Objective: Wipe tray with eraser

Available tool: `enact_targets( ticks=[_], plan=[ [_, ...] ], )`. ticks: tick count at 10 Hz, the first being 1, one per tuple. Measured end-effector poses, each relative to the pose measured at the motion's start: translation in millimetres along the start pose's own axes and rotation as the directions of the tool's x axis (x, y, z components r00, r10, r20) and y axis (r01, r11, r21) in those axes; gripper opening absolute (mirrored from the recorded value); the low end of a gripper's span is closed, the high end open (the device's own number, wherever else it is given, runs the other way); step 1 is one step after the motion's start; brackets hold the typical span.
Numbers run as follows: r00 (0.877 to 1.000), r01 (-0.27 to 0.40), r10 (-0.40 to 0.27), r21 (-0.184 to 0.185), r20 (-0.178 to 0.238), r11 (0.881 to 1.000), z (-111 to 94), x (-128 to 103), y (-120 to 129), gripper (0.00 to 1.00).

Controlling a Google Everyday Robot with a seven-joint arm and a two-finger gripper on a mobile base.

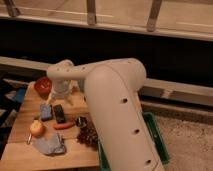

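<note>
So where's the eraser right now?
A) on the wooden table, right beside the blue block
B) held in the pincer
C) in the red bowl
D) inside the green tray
A: the dark eraser lies flat on the wooden table beside the blue block. The pincer is farther back, next to the red bowl, and the green tray sits off to the right, partly hidden by the arm.

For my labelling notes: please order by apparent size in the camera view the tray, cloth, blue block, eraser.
Largest: green tray, partly behind the arm
grey cloth
blue block and eraser look alike
The gripper hangs by the red bowl.
</note>
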Motion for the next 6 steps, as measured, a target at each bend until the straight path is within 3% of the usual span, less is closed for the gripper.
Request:
enact_targets(
  ticks=[6],
  plan=[
    [0.996,-0.029,0.032,0.038,-0.079,0.999,37.5,-5.0,-5.4,0.8]
  ],
)
